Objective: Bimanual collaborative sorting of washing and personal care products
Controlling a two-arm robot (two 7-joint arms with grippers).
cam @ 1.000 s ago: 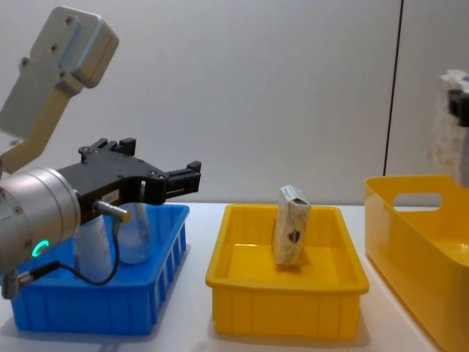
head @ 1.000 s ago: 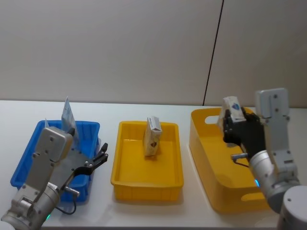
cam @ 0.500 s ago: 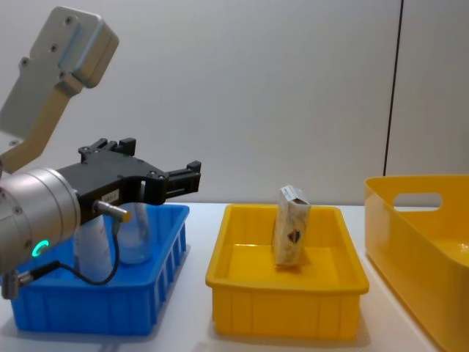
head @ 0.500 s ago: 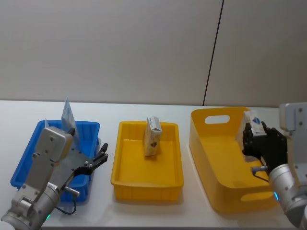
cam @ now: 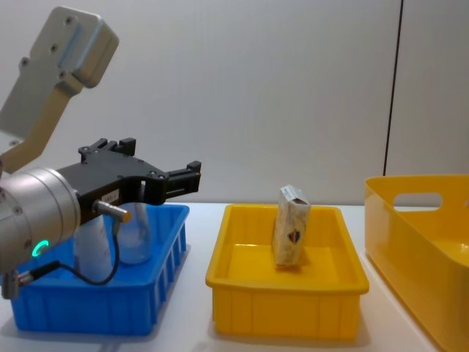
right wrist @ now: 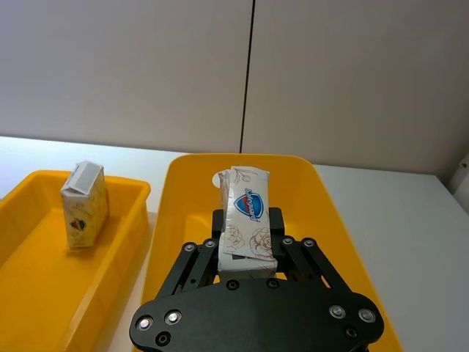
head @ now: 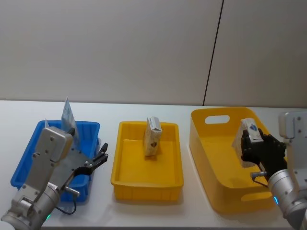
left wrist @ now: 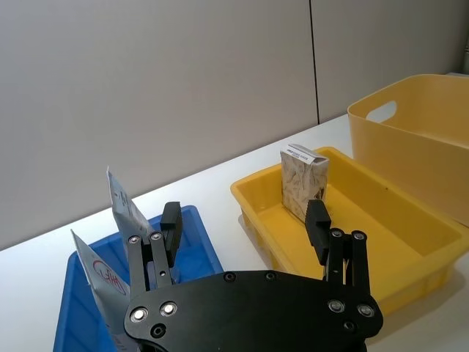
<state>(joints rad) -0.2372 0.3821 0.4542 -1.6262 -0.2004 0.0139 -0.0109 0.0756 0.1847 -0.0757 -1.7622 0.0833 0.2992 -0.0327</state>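
Your right gripper (head: pixel 251 145) has its jaws closed on a beige carton (right wrist: pixel 245 216), long axis upright, over the deep yellow bin (head: pixel 213 153) near its right wall. Another carton (head: pixel 153 136) stands in the shallow tray (head: pixel 144 168) left of that bin, while the held one is being lowered into the deep bin. Your left gripper (head: pixel 102 152), jaws wide and empty, hovers farther left.

An upright beige marbled carton (head: pixel 152 137) blocks the far middle of the shallow yellow plastic tray (head: pixel 125 179); its near floor is open. Right of the tray, the right gripper (head: pixel 250 146), clamped on a pale flower-printed carton (head: pixel 250 129), fills the right side of a deep yellow plastic tub (head: pixel 225 196); the left side is free
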